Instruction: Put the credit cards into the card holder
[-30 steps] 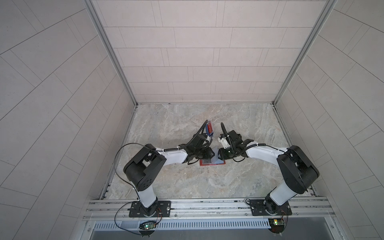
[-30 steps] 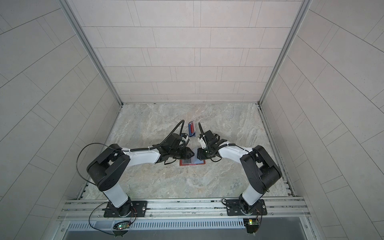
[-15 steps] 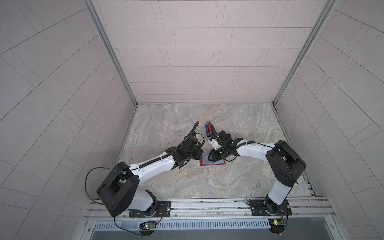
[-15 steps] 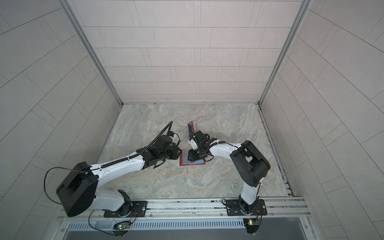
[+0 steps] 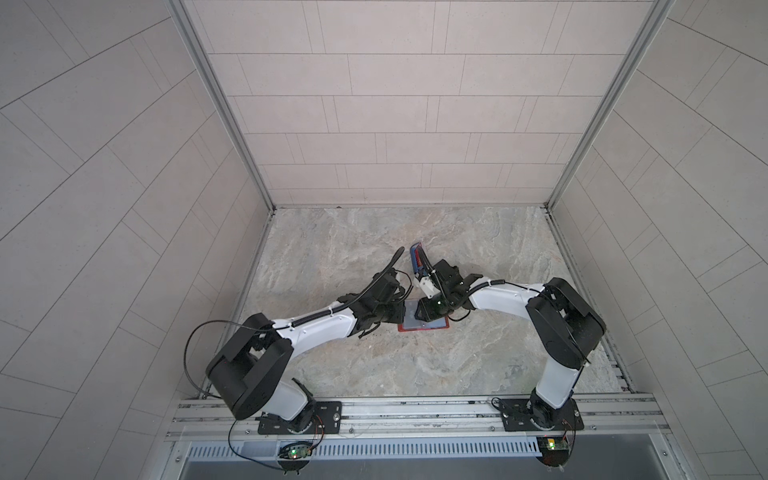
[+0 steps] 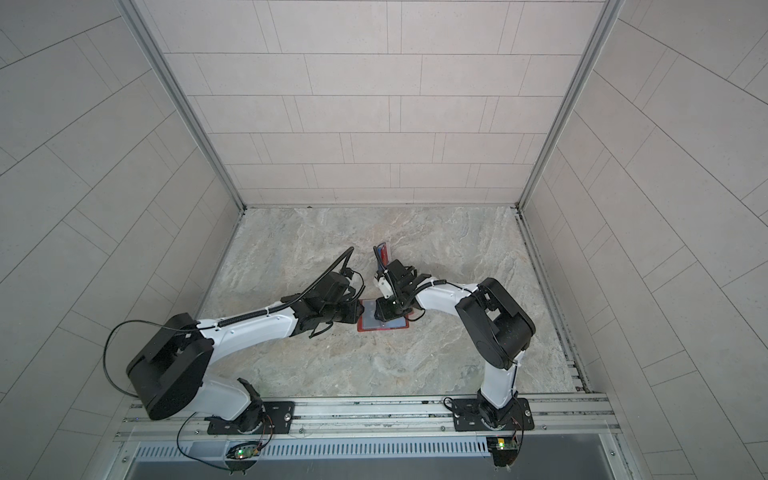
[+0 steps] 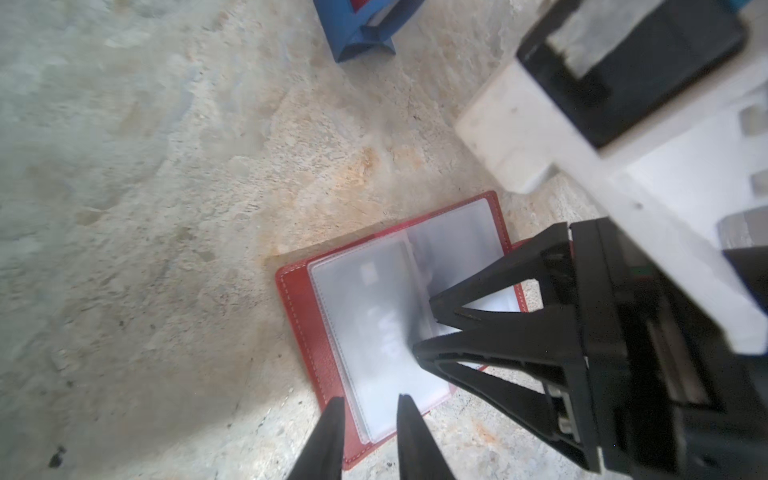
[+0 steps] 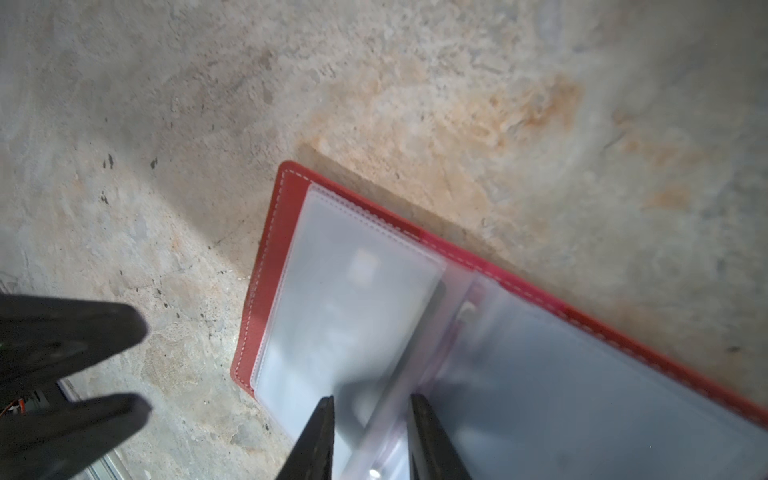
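One card (image 7: 386,328) is sitting in the holder (image 7: 299,299); left gripper (image 7: 368,405) and right gripper (image 7: 424,322) are hovering slightly spread; another is likely needing fetching from the stand (image 7: 353,33).

The red card holder (image 6: 382,328) lies open on the surface (image 6: 374,365), the left gripper (image 6: 360,311) at its left edge, the right gripper (image 6: 384,312) over it, and a blue stand (image 6: 385,250) farther back.

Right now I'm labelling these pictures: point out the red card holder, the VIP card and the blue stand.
card holder (image 7: 301,307): left wrist view, on its red stitched border.
VIP card (image 7: 384,328): left wrist view, on its white lettering.
blue stand (image 7: 345,33): left wrist view, on its blue side wall.
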`<state>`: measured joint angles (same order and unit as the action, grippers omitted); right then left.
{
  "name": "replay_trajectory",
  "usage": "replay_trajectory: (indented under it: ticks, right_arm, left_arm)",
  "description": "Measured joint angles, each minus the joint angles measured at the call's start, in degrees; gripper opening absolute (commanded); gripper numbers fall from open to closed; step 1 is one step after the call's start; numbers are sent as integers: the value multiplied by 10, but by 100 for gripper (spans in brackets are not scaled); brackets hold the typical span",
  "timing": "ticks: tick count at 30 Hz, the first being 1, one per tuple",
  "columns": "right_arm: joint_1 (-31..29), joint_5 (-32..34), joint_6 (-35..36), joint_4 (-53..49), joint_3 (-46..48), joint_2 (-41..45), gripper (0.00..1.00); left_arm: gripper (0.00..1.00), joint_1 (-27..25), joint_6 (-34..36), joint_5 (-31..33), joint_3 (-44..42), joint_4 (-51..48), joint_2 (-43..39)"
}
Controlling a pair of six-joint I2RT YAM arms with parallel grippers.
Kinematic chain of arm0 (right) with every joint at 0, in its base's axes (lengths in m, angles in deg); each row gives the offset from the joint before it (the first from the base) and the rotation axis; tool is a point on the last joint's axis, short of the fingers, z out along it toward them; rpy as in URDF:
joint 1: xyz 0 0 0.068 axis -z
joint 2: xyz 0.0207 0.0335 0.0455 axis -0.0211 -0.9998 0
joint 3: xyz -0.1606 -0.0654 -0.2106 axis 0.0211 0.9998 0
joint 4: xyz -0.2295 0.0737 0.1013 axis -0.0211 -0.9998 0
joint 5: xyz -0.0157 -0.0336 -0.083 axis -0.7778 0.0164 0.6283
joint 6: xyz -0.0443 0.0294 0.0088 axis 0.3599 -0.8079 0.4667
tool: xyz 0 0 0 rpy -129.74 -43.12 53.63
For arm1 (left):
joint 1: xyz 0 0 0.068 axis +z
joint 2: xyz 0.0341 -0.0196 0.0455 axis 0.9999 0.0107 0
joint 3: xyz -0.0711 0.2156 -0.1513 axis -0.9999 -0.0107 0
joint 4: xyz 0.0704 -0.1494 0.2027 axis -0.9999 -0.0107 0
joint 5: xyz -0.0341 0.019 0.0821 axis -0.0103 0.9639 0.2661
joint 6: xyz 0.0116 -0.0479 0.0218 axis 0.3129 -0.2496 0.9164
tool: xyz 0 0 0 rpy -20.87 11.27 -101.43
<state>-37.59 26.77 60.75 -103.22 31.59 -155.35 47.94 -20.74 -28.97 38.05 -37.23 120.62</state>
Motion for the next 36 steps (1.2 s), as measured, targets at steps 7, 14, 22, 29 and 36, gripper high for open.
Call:
replay_trajectory:
  ticks: [7, 14, 22, 29, 36]
  right_arm:
    - [0, 3, -10, 15, 10, 2, 28]
    - [-1, 7, -16, 28, 23, 14, 40]
    - [1, 61, -8, -16, 22, 78, 47]
    - [54, 77, 21, -87, -57, 100, 48]
    - [110, 69, 66, -162, -203, 28, 53]
  left_arm:
    - [12, 5, -41, -61, -8, 92, 71]
    - [12, 6, -76, -58, -15, 120, 103]
    - [20, 12, -85, -45, -6, 89, 89]
    - [25, 64, -65, -57, 74, 11, 78]
    - [28, 122, -48, -98, 190, -12, 113]
